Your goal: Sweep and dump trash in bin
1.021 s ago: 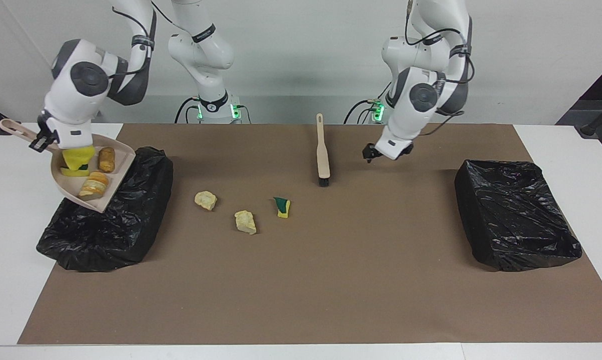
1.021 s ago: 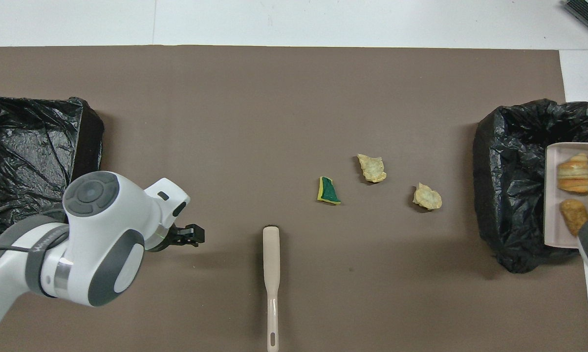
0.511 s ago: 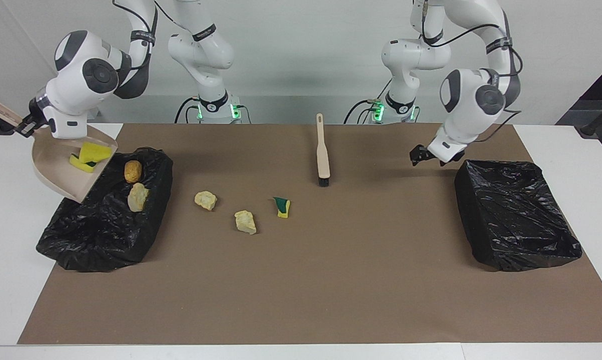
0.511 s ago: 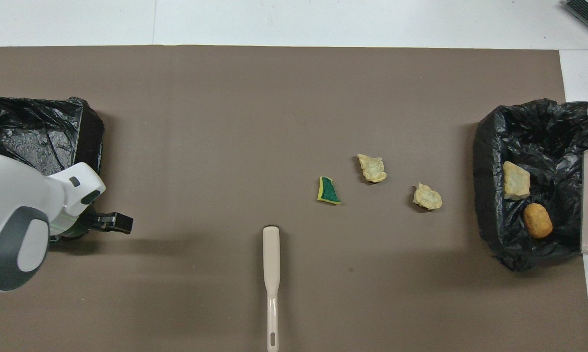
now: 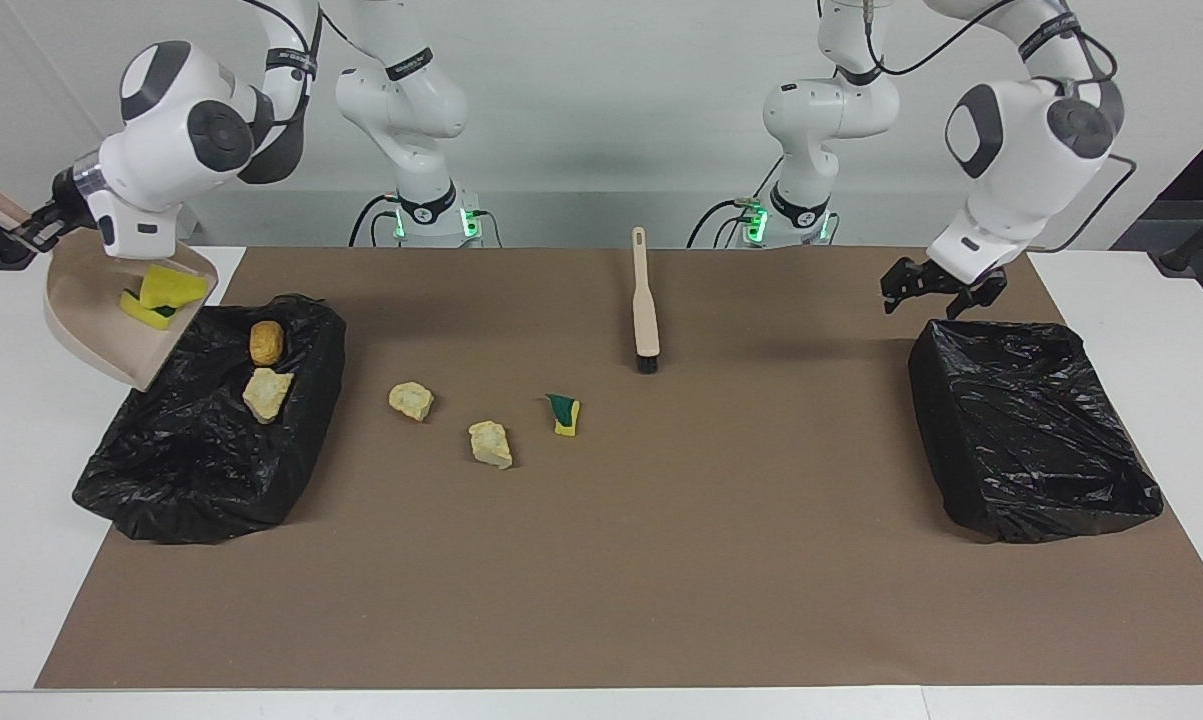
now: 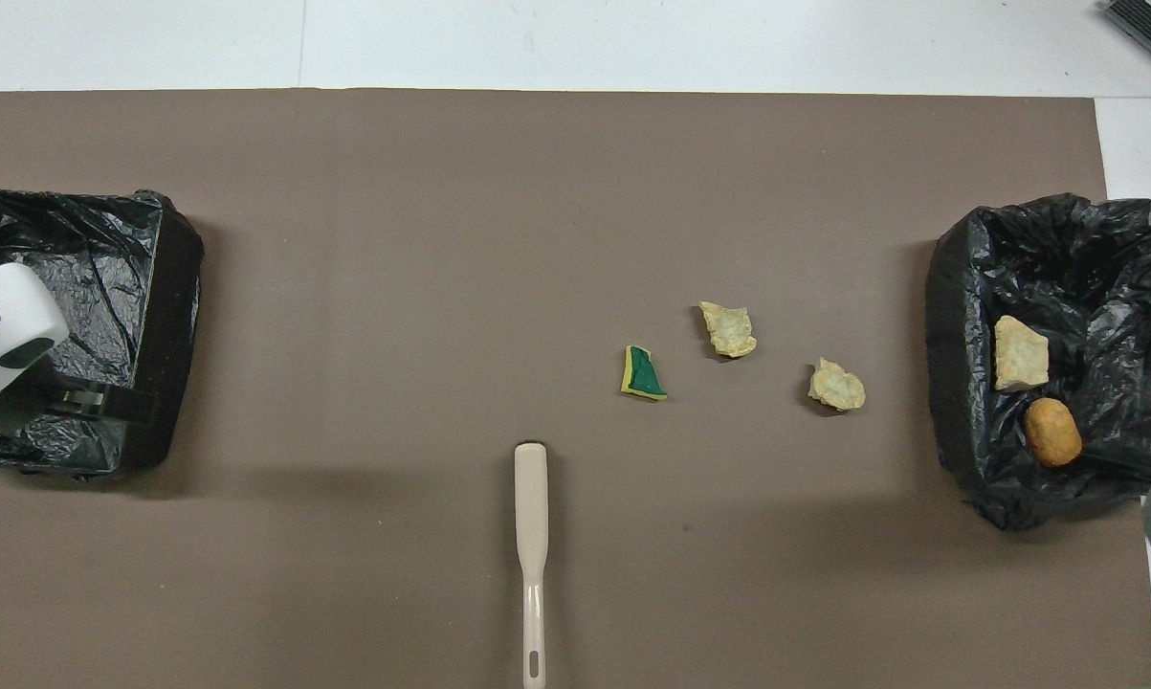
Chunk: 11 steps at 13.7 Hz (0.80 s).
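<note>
1. While the dustpan (image 5: 101, 320) is held tilted over the bin (image 5: 211, 430) by the right gripper (image 5: 36, 225), pinched on its handle, two sponge bits (image 5: 161, 292) could stick inside.
2. Beside the bin (image 6: 1053, 354), three trash pieces (image 6: 728, 330) may be left unswept; the left gripper (image 6: 92, 402) is seen spread, empty.

Black bin liners (image 5: 211, 440) on a brown mat (image 5: 661, 560) — beige dustpan (image 5: 91, 320), yellow-green sponge bits (image 5: 166, 290).

Mat centre (image 5: 661, 520) lay open for passage. Obstacles: brush (image 5: 645, 305) nearer the robots, three trash lumps (image 5: 489, 443) mid-mat, a black-lined bin (image 5: 1031, 430) at each end; tilted dustpan (image 5: 111, 320) overhung the right arm's bin (image 5: 201, 440).
</note>
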Each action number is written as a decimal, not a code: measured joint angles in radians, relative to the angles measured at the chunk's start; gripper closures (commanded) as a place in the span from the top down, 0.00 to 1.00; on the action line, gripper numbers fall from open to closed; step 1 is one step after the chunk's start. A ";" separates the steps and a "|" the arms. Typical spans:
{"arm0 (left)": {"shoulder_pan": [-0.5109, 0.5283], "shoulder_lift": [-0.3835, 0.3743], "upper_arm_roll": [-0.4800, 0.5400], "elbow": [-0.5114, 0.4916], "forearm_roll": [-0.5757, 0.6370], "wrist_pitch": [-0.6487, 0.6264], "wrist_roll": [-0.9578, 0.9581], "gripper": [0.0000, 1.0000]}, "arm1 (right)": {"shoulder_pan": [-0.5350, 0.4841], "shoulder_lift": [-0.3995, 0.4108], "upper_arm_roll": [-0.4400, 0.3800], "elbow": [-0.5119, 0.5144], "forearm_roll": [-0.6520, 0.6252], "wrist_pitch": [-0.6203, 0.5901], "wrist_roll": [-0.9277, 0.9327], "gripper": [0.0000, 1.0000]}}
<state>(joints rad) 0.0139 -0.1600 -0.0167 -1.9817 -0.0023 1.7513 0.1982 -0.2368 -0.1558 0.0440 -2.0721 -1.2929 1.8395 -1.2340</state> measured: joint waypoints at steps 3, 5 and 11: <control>0.000 -0.004 0.000 0.133 0.004 -0.119 0.003 1.00 | 0.001 -0.005 0.000 -0.002 -0.075 -0.007 0.000 0.00; 0.000 -0.007 -0.001 0.210 0.006 -0.165 0.004 1.00 | 0.008 -0.006 0.000 -0.002 -0.081 -0.012 0.000 0.00; 0.002 0.041 -0.002 0.329 0.009 -0.177 0.004 1.00 | 0.115 -0.007 0.011 -0.005 0.117 -0.030 0.059 0.00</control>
<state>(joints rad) 0.0157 -0.1193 -0.0190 -1.6524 0.0065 1.5747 0.2020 -0.1222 -0.1629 0.0547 -2.0774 -1.1762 1.8100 -1.1747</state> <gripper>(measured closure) 0.000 0.674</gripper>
